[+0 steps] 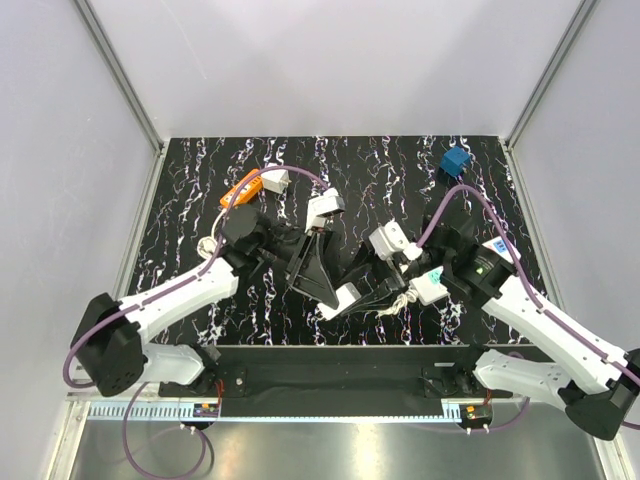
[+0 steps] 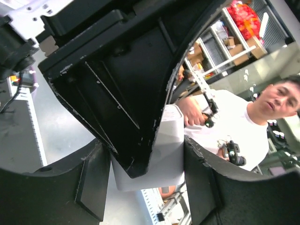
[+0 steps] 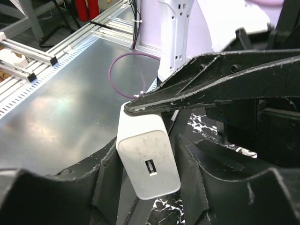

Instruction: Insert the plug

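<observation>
At the far right corner of the tabletop, the plug sat well apart from both arms. Your left gripper held a white adapter. Your right gripper flanked it with 2 fingers; I could not tell if it gripped. Judged: pickup not begun. Next, free 1 gripper and reach for the plug.

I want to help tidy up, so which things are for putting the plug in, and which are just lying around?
For the job:
- small solid-blue plastic cube plug, far right, untouched

Not for the job:
- orange-and-white plastic plug
- small white cube adapter beside it
- white plastic charger block, not lying about, held in the left pincer
</observation>
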